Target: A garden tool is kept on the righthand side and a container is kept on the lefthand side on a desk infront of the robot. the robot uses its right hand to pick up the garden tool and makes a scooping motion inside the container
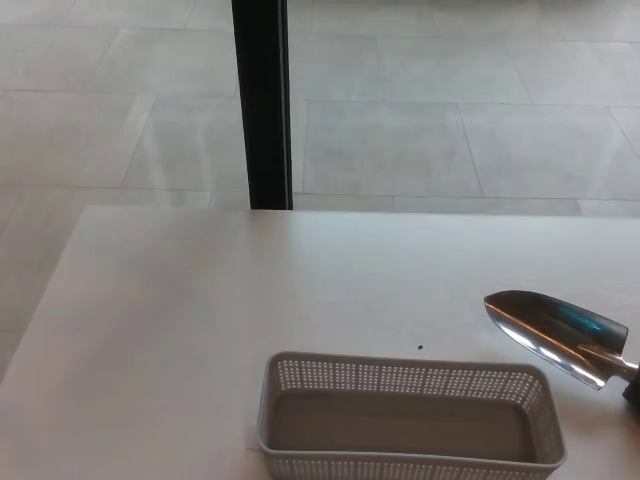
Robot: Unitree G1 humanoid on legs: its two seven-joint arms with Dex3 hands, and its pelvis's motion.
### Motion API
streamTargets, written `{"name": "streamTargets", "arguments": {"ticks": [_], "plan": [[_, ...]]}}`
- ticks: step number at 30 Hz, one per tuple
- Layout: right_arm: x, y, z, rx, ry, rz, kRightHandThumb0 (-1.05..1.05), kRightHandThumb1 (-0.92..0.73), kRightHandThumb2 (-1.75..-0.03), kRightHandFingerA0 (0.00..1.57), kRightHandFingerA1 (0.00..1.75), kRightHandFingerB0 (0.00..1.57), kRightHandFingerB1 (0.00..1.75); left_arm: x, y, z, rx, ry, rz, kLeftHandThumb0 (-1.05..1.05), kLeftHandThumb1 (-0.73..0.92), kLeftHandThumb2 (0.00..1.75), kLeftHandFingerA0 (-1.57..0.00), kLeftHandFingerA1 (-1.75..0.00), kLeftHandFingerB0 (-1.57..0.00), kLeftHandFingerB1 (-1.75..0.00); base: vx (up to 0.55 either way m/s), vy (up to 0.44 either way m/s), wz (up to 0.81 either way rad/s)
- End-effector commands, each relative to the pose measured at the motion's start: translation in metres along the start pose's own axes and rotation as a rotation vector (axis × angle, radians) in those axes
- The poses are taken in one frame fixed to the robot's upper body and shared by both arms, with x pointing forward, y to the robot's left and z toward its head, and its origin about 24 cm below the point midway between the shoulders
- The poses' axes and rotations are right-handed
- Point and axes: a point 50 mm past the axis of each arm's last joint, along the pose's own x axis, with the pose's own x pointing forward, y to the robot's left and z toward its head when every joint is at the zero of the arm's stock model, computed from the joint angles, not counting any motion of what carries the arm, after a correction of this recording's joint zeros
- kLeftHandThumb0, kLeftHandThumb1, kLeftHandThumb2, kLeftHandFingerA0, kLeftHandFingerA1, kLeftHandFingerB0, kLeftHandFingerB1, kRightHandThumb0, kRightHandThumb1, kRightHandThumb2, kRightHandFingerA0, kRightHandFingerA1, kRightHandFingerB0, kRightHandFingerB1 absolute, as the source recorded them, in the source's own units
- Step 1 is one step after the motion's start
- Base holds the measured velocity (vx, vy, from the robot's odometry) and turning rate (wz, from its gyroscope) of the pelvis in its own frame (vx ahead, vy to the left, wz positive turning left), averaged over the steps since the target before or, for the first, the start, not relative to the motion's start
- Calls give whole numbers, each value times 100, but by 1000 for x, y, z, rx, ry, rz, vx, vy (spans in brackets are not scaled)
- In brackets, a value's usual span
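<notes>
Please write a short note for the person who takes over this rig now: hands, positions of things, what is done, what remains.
Left robot hand: not in view. Right robot hand: not clearly in view; only a dark bit shows at the right edge by the handle.
The trowel shows its metal blade at the right edge, apart from the basket, handle end cut off by the frame.
The grey perforated basket sits on the white table, front centre, empty.
Done: no scooping visible.
Left: scoop inside the basket.
</notes>
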Motion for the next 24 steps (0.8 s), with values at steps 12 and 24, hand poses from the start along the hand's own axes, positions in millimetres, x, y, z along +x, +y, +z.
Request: {"name": "streamTargets", "arguments": {"ticks": [12,24], "plan": [[11,-59,110,367,-383,-208,-101,-76,-106,0,3,0,0,-2,8,3,-19,-26,-7,-90,-10,116,-95,-127,-77,-116,0,0,0],[-55,-66,278,277,-1021,-160,-81,-62,-104,1,20,2,23,-2,9,2,-25,-21,-5,-90,-11,119,-94,-125,-80,-114,0,0,0]]}}
